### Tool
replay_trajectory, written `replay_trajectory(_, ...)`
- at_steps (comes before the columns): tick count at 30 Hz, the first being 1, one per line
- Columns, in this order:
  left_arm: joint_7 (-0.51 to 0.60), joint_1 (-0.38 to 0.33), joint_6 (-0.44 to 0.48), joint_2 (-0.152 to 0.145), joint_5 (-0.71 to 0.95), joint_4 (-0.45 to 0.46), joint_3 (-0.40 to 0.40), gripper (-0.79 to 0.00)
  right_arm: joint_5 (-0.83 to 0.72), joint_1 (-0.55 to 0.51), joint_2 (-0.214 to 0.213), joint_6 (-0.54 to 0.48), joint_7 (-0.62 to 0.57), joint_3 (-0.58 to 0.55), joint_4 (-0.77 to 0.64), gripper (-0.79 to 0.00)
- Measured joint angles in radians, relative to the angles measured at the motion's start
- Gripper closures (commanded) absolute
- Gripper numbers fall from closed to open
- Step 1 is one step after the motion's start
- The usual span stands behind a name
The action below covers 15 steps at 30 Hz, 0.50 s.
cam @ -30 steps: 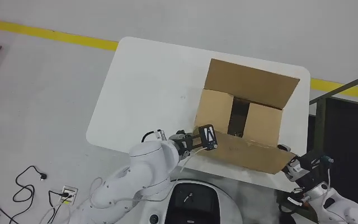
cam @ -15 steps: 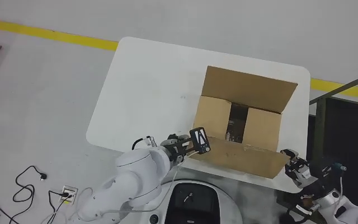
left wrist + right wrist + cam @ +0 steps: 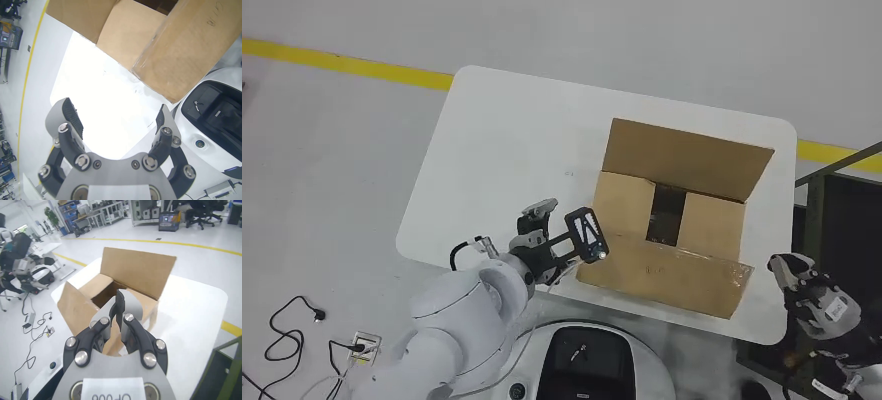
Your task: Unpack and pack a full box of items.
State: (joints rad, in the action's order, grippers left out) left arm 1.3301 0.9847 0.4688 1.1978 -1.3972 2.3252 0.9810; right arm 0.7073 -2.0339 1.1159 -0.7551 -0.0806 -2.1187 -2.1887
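One box (image 3: pixel 662 275), nothing held.
Spread left fingers (image 3: pixel 73 117) near its corner; right fingers (image 3: pixel 121 303) clenched, facing it.

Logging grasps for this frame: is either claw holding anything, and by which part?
Nothing is held. The left claw is open, empty, beside the box; the right claw is shut on nothing.

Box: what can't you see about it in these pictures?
- Contents of the box: top view, inner flaps cover most of the opening; the gap is dark.
- Right wrist view: the right gripper blocks the opening.
- Left wrist view: the opening is cut off by the edge.
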Motion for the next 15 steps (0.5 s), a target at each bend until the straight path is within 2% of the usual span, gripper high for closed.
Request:
replay_trajectory(5, -0.016, -0.001, 0.024, -0.004, 0.026, 0.014, 0.037, -0.785, 0.119, 0.008, 0.001, -0.008, -0.031, 0.079, 0.004, 0.0)
replay_trajectory(10, -0.035, 0.002, 0.035, -0.006, 0.032, 0.009, 0.043, -0.785, 0.216, 0.076, 0.002, 0.072, -0.066, 0.184, 0.07, 0.0)
replay_trajectory(15, -0.054, -0.004, 0.048, -0.005, 0.045, -0.004, 0.034, -0.785, 0.213, 0.149, 0.001, 0.136, -0.107, 0.234, 0.115, 0.0)
